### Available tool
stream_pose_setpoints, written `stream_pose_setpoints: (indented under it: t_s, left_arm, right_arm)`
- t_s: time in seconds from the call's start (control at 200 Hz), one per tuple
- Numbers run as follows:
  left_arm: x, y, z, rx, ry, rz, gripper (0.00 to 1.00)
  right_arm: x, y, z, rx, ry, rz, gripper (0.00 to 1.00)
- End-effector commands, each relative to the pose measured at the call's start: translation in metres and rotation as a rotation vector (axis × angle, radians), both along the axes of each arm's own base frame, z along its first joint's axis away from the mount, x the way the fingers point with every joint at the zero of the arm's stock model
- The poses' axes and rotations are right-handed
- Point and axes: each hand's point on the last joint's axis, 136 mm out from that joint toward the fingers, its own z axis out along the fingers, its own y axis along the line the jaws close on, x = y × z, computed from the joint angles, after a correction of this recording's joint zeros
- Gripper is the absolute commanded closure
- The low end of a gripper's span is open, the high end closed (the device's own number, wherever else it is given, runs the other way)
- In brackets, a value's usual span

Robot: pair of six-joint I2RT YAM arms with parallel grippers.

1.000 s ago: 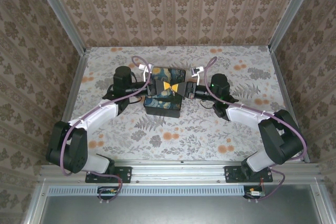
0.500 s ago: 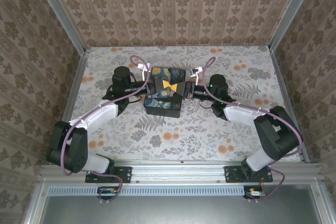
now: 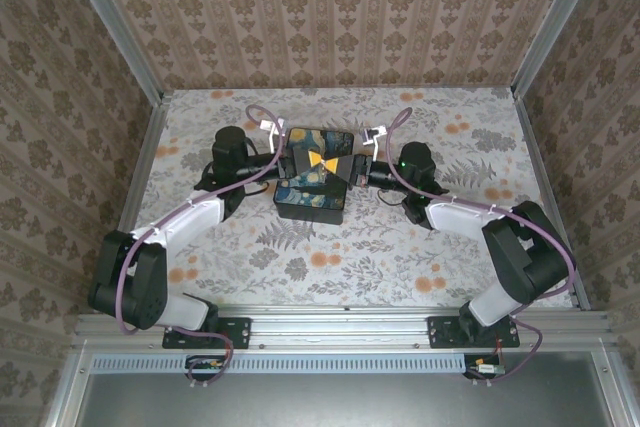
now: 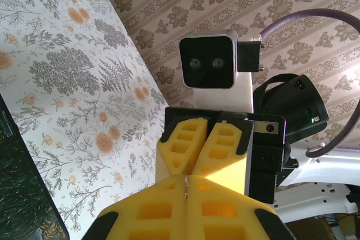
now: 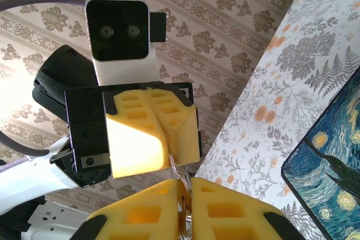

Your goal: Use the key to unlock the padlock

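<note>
Above the black box (image 3: pixel 310 205) with the blue-and-yellow painted lid, my two grippers meet tip to tip. My left gripper (image 3: pixel 312 160) is shut, and in the left wrist view a thin metal sliver, the key (image 4: pixel 185 182), is pinched between its yellow fingers (image 4: pixel 152 206). My right gripper (image 3: pixel 338 165) faces it. In the right wrist view its yellow fingers (image 5: pixel 236 209) are shut on a small brass-tinted metal loop, the key's ring. The key (image 5: pixel 176 166) runs from the left gripper's tips down into that loop. Part of the key is hidden between the pads.
The floor (image 3: pixel 400 247) has a floral pattern and is enclosed by patterned walls with aluminium posts (image 3: pixel 110 22). The box lies under both grippers, at the middle of the floor. Purple cables (image 3: pixel 262 115) loop over both wrists.
My right gripper's jaws have closed from partly open to shut. The right arm has shifted slightly toward the left gripper. The left gripper has stayed shut in place.
</note>
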Motion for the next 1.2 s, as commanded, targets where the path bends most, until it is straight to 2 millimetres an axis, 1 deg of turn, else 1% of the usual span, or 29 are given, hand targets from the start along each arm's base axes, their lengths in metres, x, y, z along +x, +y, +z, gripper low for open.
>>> stream_pose_setpoints:
  t_s: [0.0, 0.2, 0.26, 0.28, 0.325, 0.38, 0.41, 0.48, 0.515, 0.54, 0.555, 0.595, 0.655, 0.66, 0.68, 0.7, 0.725, 0.73, 0.735, 0.8, 0.9, 0.985, 1.06, 1.105, 1.15, 1.195]
  left_arm:
    - [-0.002, 0.000, -0.002, -0.010, -0.003, -0.006, 1.00]
    - [-0.001, 0.003, -0.004, -0.005, -0.003, 0.007, 1.00]
    - [0.000, 0.004, -0.006, 0.011, -0.001, 0.019, 0.79]
    - [0.000, 0.004, -0.007, 0.018, 0.000, 0.020, 0.76]
    - [0.001, 0.006, -0.008, 0.034, 0.001, 0.027, 0.71]
    - [0.003, 0.007, -0.008, 0.056, -0.002, 0.042, 0.59]
    - [0.004, 0.009, -0.011, 0.077, 0.008, 0.053, 0.52]
    - [0.006, 0.011, -0.013, 0.120, 0.015, 0.075, 0.43]
    - [0.007, 0.013, -0.016, 0.149, 0.024, 0.093, 0.41]
    - [0.008, 0.014, -0.019, 0.171, 0.026, 0.108, 0.39]
    - [0.008, 0.015, -0.021, 0.186, 0.031, 0.117, 0.38]
    - [0.008, 0.016, -0.027, 0.225, 0.036, 0.139, 0.35]
    - [0.010, 0.022, -0.039, 0.302, 0.052, 0.187, 0.34]
    - [0.007, 0.018, -0.040, 0.309, 0.049, 0.178, 0.34]
    - [0.001, 0.013, -0.044, 0.335, 0.052, 0.166, 0.33]
    - [0.002, 0.013, -0.049, 0.375, 0.045, 0.194, 0.33]
    - [-0.002, 0.008, -0.051, 0.412, 0.030, 0.194, 0.32]
    - [-0.002, 0.010, -0.053, 0.425, 0.037, 0.199, 0.32]
    - [-0.005, 0.006, -0.053, 0.429, 0.029, 0.191, 0.32]
    - [-0.014, -0.008, -0.064, 0.521, 0.025, 0.198, 0.32]
    - [-0.031, -0.043, -0.084, 0.591, 0.062, 0.166, 0.32]
    - [-0.042, -0.072, -0.101, 0.655, 0.070, 0.140, 0.32]
    - [-0.050, -0.098, -0.114, 0.683, 0.066, 0.110, 0.32]
    - [-0.054, -0.111, -0.125, 0.706, 0.085, 0.097, 0.32]
    - [-0.054, -0.117, -0.137, 0.743, 0.101, 0.103, 0.32]
    - [-0.051, -0.120, -0.151, 0.779, 0.112, 0.120, 0.32]
  right_arm:
    - [-0.006, 0.003, 0.013, 0.040, -0.053, 0.029, 1.00]
    - [-0.007, -0.001, 0.007, 0.025, -0.047, 0.013, 1.00]
    - [-0.006, -0.003, 0.003, 0.008, -0.035, 0.000, 1.00]
    - [-0.006, -0.004, 0.002, -0.001, -0.031, -0.005, 1.00]
    - [-0.006, -0.007, -0.004, -0.030, -0.024, -0.018, 1.00]
    - [-0.007, -0.013, -0.012, -0.075, -0.015, -0.034, 1.00]
    - [-0.008, -0.016, -0.016, -0.097, -0.009, -0.040, 1.00]
    - [-0.010, -0.028, -0.024, -0.140, 0.000, -0.059, 1.00]
    - [-0.011, -0.036, -0.028, -0.158, 0.010, -0.073, 1.00]
    - [-0.010, -0.043, -0.036, -0.178, 0.031, -0.087, 1.00]
    - [-0.012, -0.048, -0.030, -0.175, 0.016, -0.098, 1.00]
    - [-0.012, -0.059, -0.034, -0.192, 0.028, -0.123, 1.00]
    - [-0.013, -0.076, -0.043, -0.234, 0.065, -0.155, 1.00]
    - [-0.013, -0.078, -0.043, -0.237, 0.063, -0.158, 1.00]
    - [-0.012, -0.084, -0.045, -0.252, 0.074, -0.173, 1.00]
    - [-0.012, -0.090, -0.047, -0.268, 0.084, -0.188, 1.00]
    - [-0.011, -0.098, -0.050, -0.289, 0.096, -0.208, 1.00]
    - [-0.011, -0.099, -0.050, -0.294, 0.101, -0.212, 1.00]
    - [-0.010, -0.101, -0.051, -0.298, 0.105, -0.216, 1.00]
    - [-0.006, -0.121, -0.056, -0.344, 0.145, -0.273, 1.00]
    - [0.004, -0.154, -0.064, -0.400, 0.214, -0.376, 1.00]
    - [0.011, -0.180, -0.074, -0.442, 0.276, -0.469, 1.00]
    - [0.014, -0.194, -0.082, -0.469, 0.309, -0.522, 1.00]
    - [0.014, -0.201, -0.087, -0.475, 0.323, -0.545, 1.00]
    - [0.015, -0.208, -0.091, -0.478, 0.338, -0.567, 1.00]
    - [0.015, -0.214, -0.095, -0.480, 0.352, -0.587, 1.00]
